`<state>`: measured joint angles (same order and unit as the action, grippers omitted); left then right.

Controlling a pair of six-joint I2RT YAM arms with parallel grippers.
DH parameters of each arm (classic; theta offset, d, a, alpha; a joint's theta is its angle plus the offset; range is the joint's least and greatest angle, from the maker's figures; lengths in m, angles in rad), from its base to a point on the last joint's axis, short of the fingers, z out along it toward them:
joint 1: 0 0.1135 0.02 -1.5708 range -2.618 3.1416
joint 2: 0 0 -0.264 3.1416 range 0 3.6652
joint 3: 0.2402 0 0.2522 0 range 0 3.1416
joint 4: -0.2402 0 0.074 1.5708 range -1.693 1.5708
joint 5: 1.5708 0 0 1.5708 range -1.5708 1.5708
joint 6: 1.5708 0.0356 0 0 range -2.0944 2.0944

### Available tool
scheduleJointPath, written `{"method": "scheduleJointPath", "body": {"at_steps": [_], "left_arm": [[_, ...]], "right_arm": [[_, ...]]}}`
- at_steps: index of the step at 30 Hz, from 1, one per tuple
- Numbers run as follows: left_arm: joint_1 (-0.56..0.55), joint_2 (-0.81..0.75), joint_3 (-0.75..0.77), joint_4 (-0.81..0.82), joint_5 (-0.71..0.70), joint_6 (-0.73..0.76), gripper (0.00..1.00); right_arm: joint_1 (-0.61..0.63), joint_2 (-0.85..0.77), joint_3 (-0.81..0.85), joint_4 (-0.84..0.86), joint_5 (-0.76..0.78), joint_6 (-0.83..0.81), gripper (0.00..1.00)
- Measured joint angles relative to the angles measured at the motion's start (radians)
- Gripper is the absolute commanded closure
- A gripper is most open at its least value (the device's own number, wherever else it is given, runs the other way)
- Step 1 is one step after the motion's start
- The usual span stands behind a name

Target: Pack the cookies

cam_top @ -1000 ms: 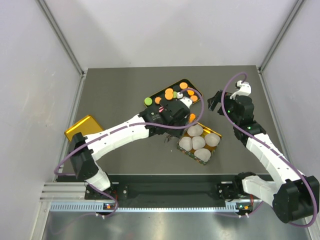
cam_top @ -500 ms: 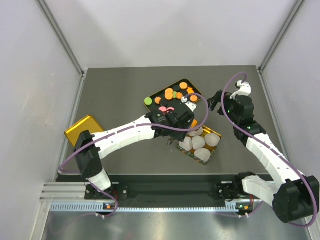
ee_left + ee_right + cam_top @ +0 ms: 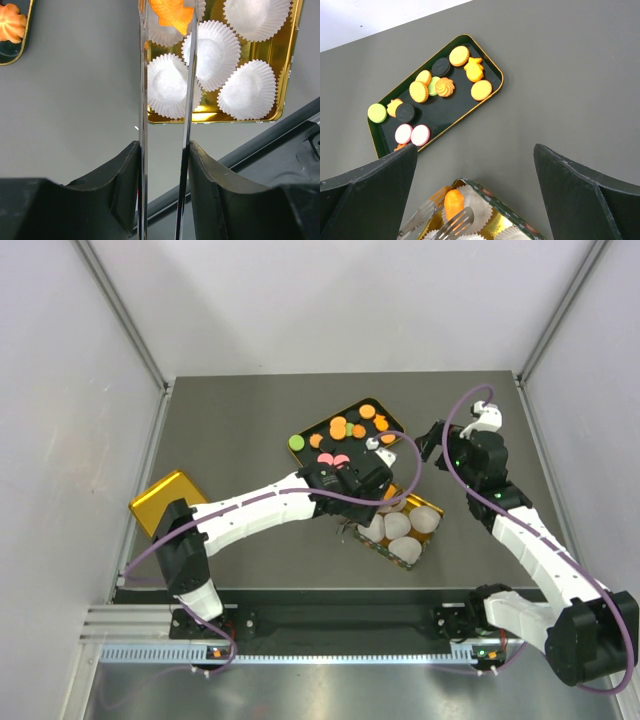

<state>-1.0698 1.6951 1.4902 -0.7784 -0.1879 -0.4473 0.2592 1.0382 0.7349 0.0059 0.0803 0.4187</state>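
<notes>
The cookies [image 3: 421,91] are small discs, mostly orange with pink, green and black ones, lying in a black gold-rimmed tray [image 3: 445,114], also seen from above [image 3: 318,424]. My left gripper [image 3: 162,150] is shut on metal tongs [image 3: 143,100]. The tongs pinch one orange cookie [image 3: 172,12] over a white paper cup at the far end of the gold tin [image 3: 225,118]. The right wrist view shows that cookie [image 3: 453,202] between the tong tips [image 3: 455,226]. My right gripper [image 3: 475,147] is open and empty, held above the table right of the tray [image 3: 430,445].
The gold tin [image 3: 415,498] holds several white paper cups [image 3: 170,85]. A gold lid [image 3: 165,500] lies at the table's left edge. White walls enclose the table on three sides. A black rail runs along the near edge [image 3: 280,135].
My left arm has lowered the tongs and orange cookie slightly over the gold tin. The right arm has not moved.
</notes>
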Motion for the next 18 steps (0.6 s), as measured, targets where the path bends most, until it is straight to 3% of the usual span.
{"method": "scheduleJointPath", "body": {"at_steps": [13,18], "left_arm": [[-0.001,0.021,0.0,0.011,-0.011,0.0,0.42],[-0.002,0.021,0.0,0.013,-0.012,0.0,0.43]], "right_arm": [[0.0,0.003,0.0,0.0,0.0,0.0,0.0],[0.0,0.004,0.0,0.0,0.0,0.0,0.0]]}}
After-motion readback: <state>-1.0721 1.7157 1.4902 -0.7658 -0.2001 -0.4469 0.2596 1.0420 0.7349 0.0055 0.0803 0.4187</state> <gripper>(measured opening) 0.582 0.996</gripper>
